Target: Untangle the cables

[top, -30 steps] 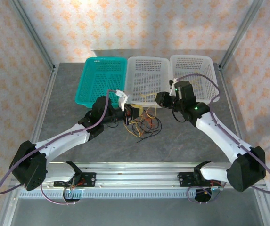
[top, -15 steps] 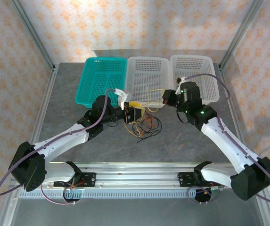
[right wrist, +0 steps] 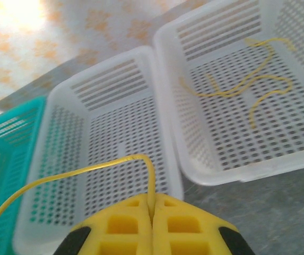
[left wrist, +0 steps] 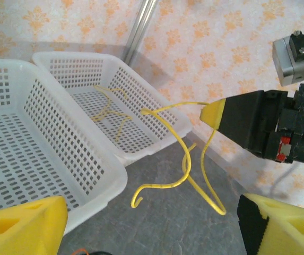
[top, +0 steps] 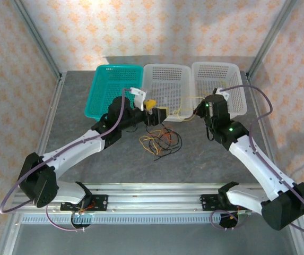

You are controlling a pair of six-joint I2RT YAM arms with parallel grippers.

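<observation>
Overhead view: left tool (top: 154, 110) sits by the near rim of the middle white basket (top: 165, 74). Right tool (top: 198, 110) is at the near left corner of the right white basket (top: 231, 74). A yellow cable (top: 175, 111) trails from the right tool toward the left one. On the counter (top: 88, 159), just short of both, lies the tangle (top: 159, 141) of orange-red, black and yellow wire.

Left wrist view: the left tool (left wrist: 152, 218) has its yellow fingers (left wrist: 22, 223) spread wide, nothing between them. Ahead, the right tool (left wrist: 250, 125) pinches the yellow cable (left wrist: 186, 159), whose free ends dangle over the counter beside the basket corner. A loose yellow strand (left wrist: 109, 109) lies inside the right white basket (left wrist: 146, 101).

Right wrist view: the right tool (right wrist: 152, 223) is pressed together on the yellow cable (right wrist: 88, 170), which arcs off left.

The grip is a narrow pinch on thin, springy wire, so a quick swing could let it slip out. The dangling ends could also hook a basket rim or its holes, or drag back into the tangle.
</observation>
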